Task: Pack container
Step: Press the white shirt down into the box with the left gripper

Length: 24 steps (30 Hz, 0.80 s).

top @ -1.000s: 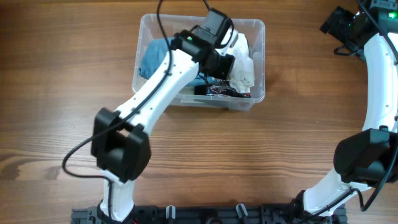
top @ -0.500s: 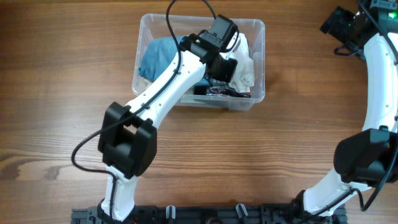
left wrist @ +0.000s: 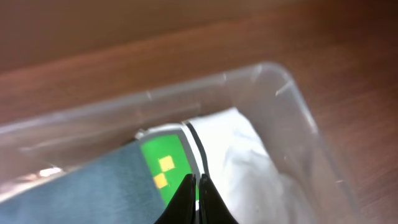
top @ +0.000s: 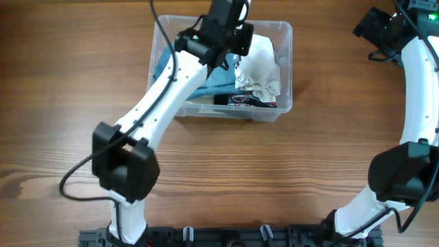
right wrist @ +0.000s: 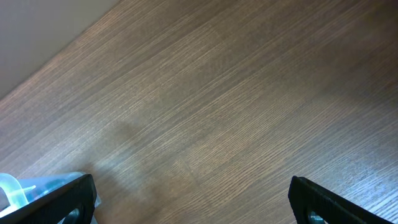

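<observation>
left fingers [left wrist: 188, 198] clenched tip to tip, nothing between them, hanging over the far end of the container [top: 291, 62]. container sits on the desk [top: 68, 103] right under them, well apart from the right fingers [right wrist: 320, 202], which are splayed wide, grasping nothing, over the desk. left arm [top: 171, 89] crosses the container's left half in the overhead view and hides what's beneath it. inside: green packet [left wrist: 163, 165] with yellow squares just beyond the left fingertips, white cloth [top: 260, 68] just right of them, blue cloth [top: 214, 87] to their left, black item with red and white print against the near wall.
</observation>
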Each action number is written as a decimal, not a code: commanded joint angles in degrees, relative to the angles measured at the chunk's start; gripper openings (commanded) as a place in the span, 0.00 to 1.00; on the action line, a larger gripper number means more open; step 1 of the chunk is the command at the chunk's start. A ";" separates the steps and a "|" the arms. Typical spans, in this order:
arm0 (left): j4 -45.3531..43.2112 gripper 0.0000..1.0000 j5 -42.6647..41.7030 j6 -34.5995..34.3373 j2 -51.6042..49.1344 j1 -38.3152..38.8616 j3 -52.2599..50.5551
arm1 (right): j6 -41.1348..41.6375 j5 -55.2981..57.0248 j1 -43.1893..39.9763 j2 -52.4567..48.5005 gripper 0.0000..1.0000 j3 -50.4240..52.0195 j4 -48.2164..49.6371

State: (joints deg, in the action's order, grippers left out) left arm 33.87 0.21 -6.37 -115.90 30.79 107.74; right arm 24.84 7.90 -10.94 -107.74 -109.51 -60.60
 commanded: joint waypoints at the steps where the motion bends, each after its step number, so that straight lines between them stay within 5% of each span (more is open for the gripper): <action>1: 0.28 0.04 -4.74 -0.66 -4.83 0.09 -0.11 | 0.79 -0.26 0.24 -0.70 1.00 0.39 0.15; 13: 2.34 0.04 -2.05 -1.38 -5.99 -0.22 0.09 | 0.79 -0.26 0.24 -0.70 1.00 0.39 0.15; 14: 2.34 0.08 -2.05 -1.40 -4.13 -0.22 0.48 | 0.76 -0.26 0.24 -0.70 1.00 0.39 0.15; 15: 2.36 0.24 -2.08 -1.40 -1.99 -0.28 0.87 | 0.79 -0.26 0.24 -0.70 1.00 0.39 0.15; 20: 6.03 0.41 -2.12 -1.44 10.82 -0.15 1.05 | 0.79 -0.26 0.24 -0.70 1.00 0.39 0.15; 24: 14.64 0.89 -2.14 -1.66 20.63 -0.15 1.03 | 0.79 -0.26 0.24 -0.70 1.00 0.39 0.15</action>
State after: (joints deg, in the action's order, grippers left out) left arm 42.87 -2.66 -7.66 -105.62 30.74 107.74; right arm 24.84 7.90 -10.94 -107.74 -109.51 -60.60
